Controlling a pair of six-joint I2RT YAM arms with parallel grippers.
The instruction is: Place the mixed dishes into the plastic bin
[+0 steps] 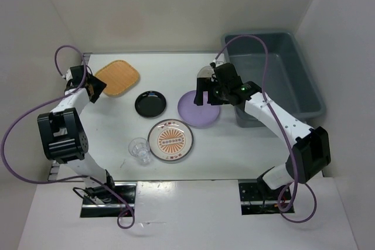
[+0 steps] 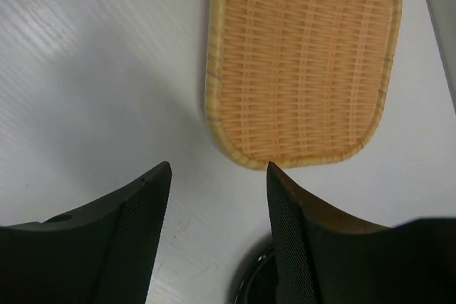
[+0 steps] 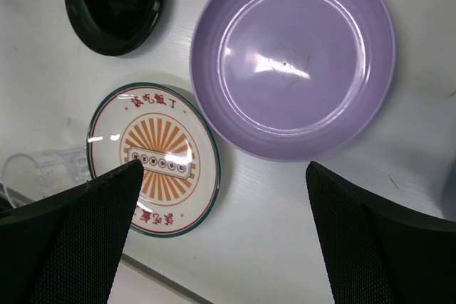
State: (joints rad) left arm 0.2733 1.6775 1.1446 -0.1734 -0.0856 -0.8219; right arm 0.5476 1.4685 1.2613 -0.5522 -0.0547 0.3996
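My left gripper (image 1: 94, 89) is open and empty just left of the tan woven plate (image 1: 117, 77); in the left wrist view the gripper (image 2: 218, 176) sits just short of the plate's (image 2: 303, 62) near edge. My right gripper (image 1: 207, 96) is open and empty, held above the lavender plate (image 1: 199, 109), which fills the right wrist view (image 3: 293, 55) ahead of the gripper (image 3: 224, 169). The small black dish (image 1: 150, 104), sunburst plate (image 1: 170, 140) and clear glass cup (image 1: 139, 149) lie on the table. The smoky dish (image 1: 206, 72) is partly hidden behind my right wrist. The grey-blue bin (image 1: 293, 62) stands at the back right.
The right wrist view also shows the black dish (image 3: 114, 1), sunburst plate (image 3: 157, 158) and cup (image 3: 39, 172). The black dish's rim shows at the bottom of the left wrist view (image 2: 253, 282). White walls close in the table at back and sides.
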